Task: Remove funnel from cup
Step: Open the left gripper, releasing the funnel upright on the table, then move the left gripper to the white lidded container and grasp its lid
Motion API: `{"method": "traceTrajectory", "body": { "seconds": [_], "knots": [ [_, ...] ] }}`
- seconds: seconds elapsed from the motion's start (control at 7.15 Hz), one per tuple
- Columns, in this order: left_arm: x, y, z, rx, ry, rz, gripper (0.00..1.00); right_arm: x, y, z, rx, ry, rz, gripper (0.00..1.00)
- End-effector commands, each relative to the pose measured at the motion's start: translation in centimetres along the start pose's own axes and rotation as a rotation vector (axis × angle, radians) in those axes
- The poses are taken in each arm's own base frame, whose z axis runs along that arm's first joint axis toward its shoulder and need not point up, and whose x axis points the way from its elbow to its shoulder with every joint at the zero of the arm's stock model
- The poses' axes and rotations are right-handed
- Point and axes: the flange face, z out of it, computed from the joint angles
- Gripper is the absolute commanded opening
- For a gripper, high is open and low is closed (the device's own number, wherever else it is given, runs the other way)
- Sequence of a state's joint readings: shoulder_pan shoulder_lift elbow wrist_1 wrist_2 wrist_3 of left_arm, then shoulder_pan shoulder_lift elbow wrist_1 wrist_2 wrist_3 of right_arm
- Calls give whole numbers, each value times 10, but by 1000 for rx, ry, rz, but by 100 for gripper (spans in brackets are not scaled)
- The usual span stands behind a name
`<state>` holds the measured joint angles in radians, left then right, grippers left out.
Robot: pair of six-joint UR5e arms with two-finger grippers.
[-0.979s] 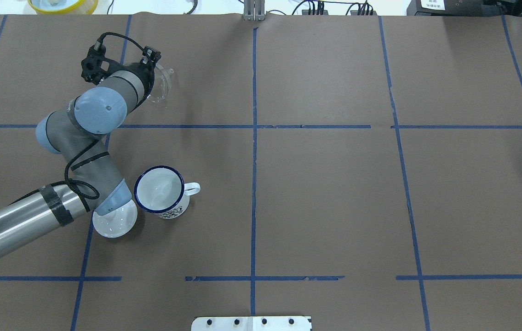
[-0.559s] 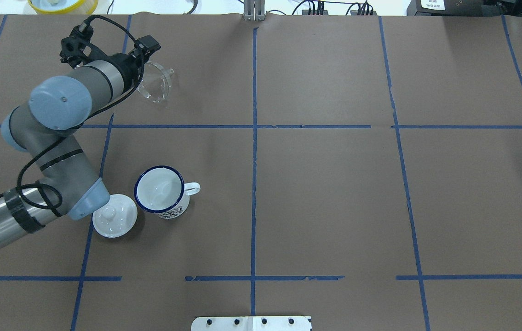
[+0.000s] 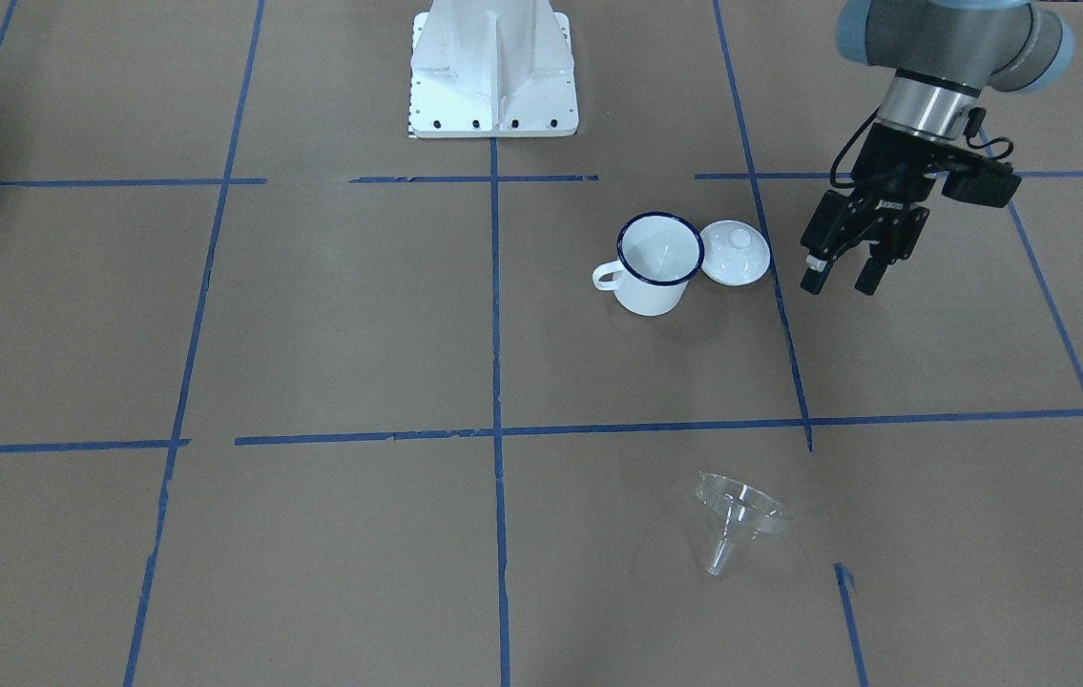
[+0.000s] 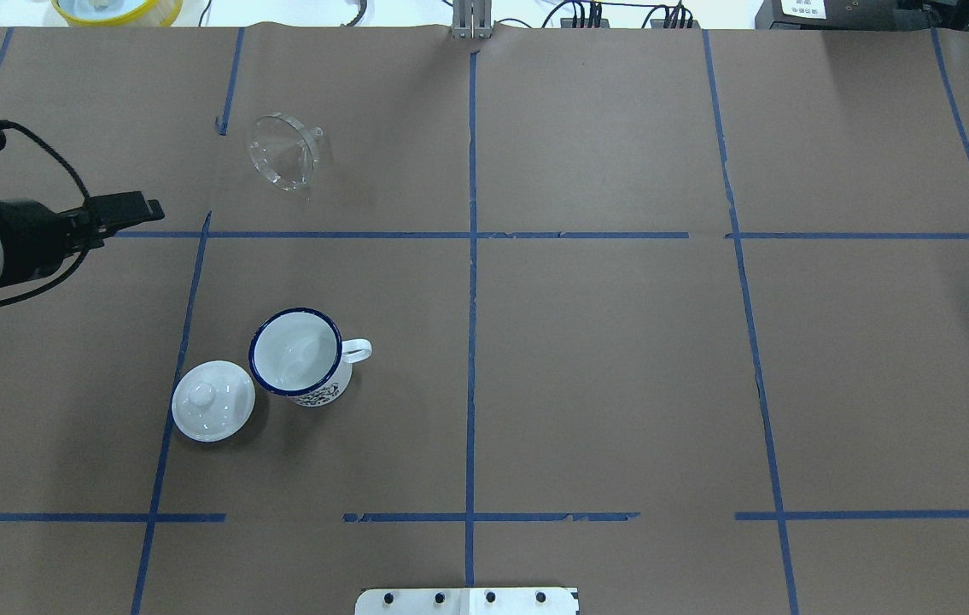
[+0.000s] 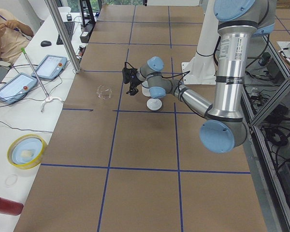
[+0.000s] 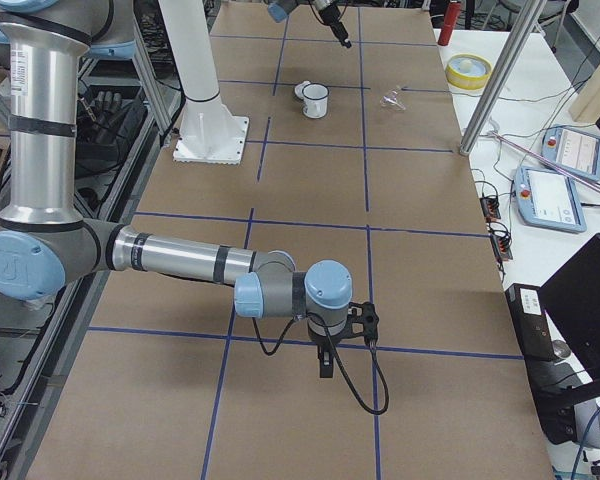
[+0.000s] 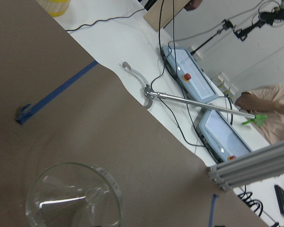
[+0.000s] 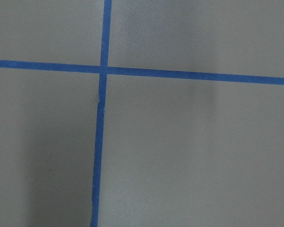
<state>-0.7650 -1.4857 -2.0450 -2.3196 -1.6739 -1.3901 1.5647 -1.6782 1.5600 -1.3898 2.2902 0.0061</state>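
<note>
**A:** How many of each thing are sitting on the desk [image 4: 621, 376]?

**B:** One funnel [image 3: 737, 513], one cup [image 3: 654, 272] and one white lid [image 3: 735, 253]. Two pairs of fingers are showing as well: the left fingers [image 3: 815, 275] and the right fingers [image 6: 325, 362].

**A:** Where is the funnel lying?

**B:** It is lying out of the cup, on the bare desk and well apart from it. In the overhead view it is sitting at the cup's 12 o'clock, beyond a blue tape line [image 4: 364, 235].

**A:** Which way is it pointing?

**B:** It is lying tipped on its side. In the front-facing view its long axis is running roughly from 12 to 6 o'clock. The wide mouth is facing the robot's base [image 3: 493, 86] at the 12 o'clock end. The narrow spout is aiming at about 6 o'clock, leaning slightly toward 7.

**A:** And the cup?

**B:** It is standing upright, mouth up, with its handle sticking out at 3 o'clock in the overhead view. The lid is sitting knob up just beside it, at its 8 o'clock. I cannot tell whether they are touching.

**A:** What are the fingers doing?

**B:** The left fingers are hanging spread apart, pointing down and gripping nothing. In the front-facing view they are at the lid's 3 o'clock, and the funnel is lying well apart at their 7 o'clock. The right fingers are showing only in a side view, far from everything, and I cannot tell whether they are parted or closed.
</note>
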Motion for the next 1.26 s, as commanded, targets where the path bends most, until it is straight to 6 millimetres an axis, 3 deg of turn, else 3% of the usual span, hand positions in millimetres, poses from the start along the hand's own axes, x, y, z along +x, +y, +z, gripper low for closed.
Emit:
{"method": "traceTrajectory", "body": {
  "seconds": [0.0,0.14,0.28,0.42,0.56,0.84,1.12],
  "knots": [
    [-42,27,-16,-183,-102,163,100,-1,0,-1,1,0,-1,100],
    [-32,39,-2,-254,-188,236,100,0,0,0,0,0,0,100],
    [6,45,17,-284,-177,252,100,0,0,0,0,0,0,100],
    [33,71,35,-359,-159,271,100,0,0,0,0,0,0,100],
    [32,96,46,-406,-227,272,100,0,0,0,0,0,0,100],
    [35,101,67,-383,-255,247,100,0,0,0,0,0,0,100],
    [43,119,83,-390,-262,262,100,0,0,0,0,0,0,100]
  ]
}}
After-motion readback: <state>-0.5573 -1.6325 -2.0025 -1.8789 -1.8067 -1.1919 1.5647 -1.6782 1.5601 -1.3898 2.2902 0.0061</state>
